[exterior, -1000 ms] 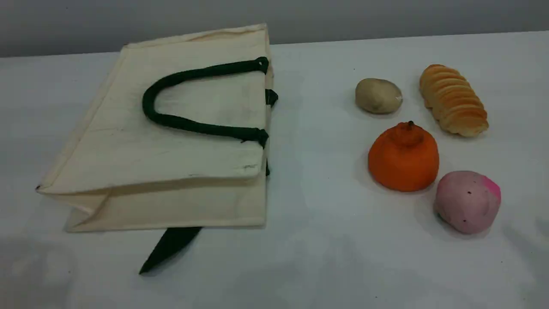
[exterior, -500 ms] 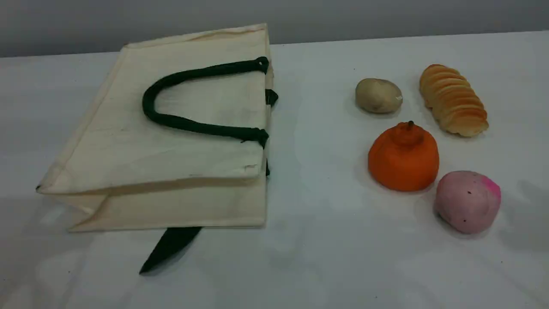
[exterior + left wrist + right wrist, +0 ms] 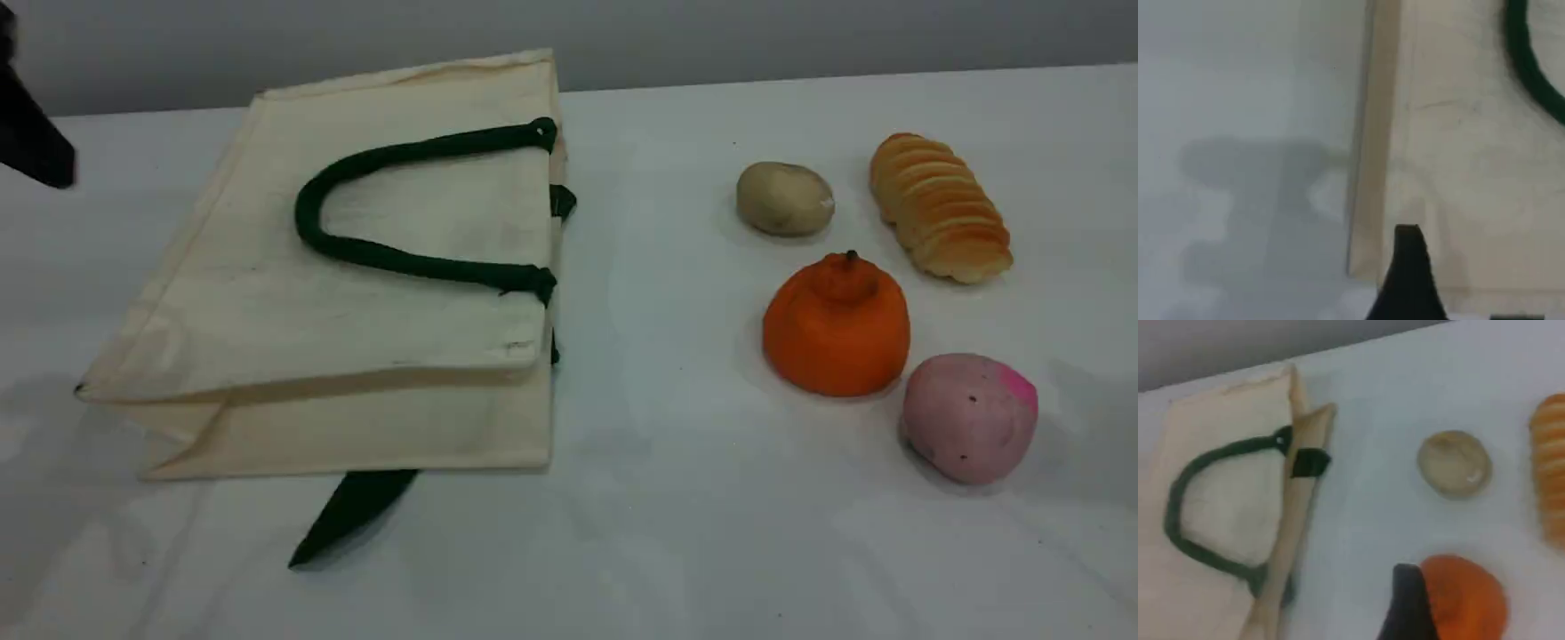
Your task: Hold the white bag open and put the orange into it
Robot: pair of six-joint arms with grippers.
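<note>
The white bag lies flat on the left half of the table, its mouth edge facing right and shut. One dark green handle rests on top of it. The orange sits upright to the right, well apart from the bag. A dark part of my left arm shows at the top left edge. In the left wrist view one fingertip hangs over the bag's corner. In the right wrist view one fingertip sits just left of the orange, above the table. Neither view shows both jaws.
A beige potato-like lump, a ridged bread loaf and a pink ball surround the orange. A dark green strap sticks out from under the bag's near edge. A grey wall runs behind the table.
A dark part of the left arm has come in at the top left edge, and arm shadows have shifted on the table. The bag and the food items have not moved.
</note>
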